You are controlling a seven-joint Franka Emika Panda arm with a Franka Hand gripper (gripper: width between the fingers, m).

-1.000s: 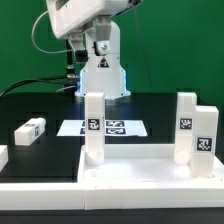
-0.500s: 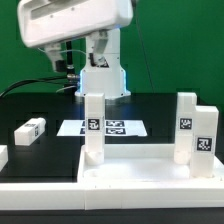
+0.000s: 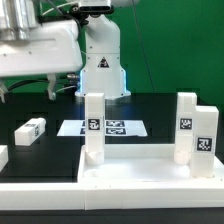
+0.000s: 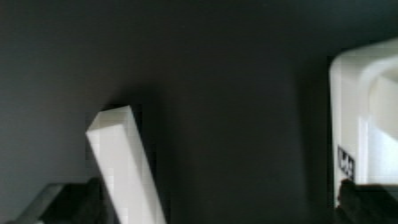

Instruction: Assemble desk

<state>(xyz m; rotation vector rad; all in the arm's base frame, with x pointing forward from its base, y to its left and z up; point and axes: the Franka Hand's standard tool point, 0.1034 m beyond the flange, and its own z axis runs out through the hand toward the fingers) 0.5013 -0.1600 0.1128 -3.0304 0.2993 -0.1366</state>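
Arm has swung across since a second ago: its white head, then near centre top, now sits at the exterior view's upper left, low over the table. Parts on the table have not shifted.

Arm (image 3: 40, 45), white, bulky, fills the upper left; its base stands at the back, centre. Gripper itself is not clearly seen in the exterior view; jaws stand wide apart, nothing held.

Table (image 3: 160, 108), black top, green backdrop behind.

Tabletop panel (image 3: 140, 170), white, lies flat at the front, toward the exterior view's right, raised rim visible.

Three legs stand upright on the panel: one (image 3: 93, 128) at its far-left corner; two on the right side, touching or nearly so: the rear (image 3: 186, 125), the front (image 3: 203, 138). Each bears a black-and-white tag.

Marker board (image 3: 115, 127), flat on the table, behind the left leg.

Loose leg (image 3: 30, 130) lies on its side on the table, well left of the panel. Another white piece (image 3: 3, 157) is cut off at the left edge.

Wrist view: dark surface, a white bar (image 4: 125, 165) seen edge-on, a blurred white part (image 4: 365, 115) with a tag; cannot tell which parts these are.
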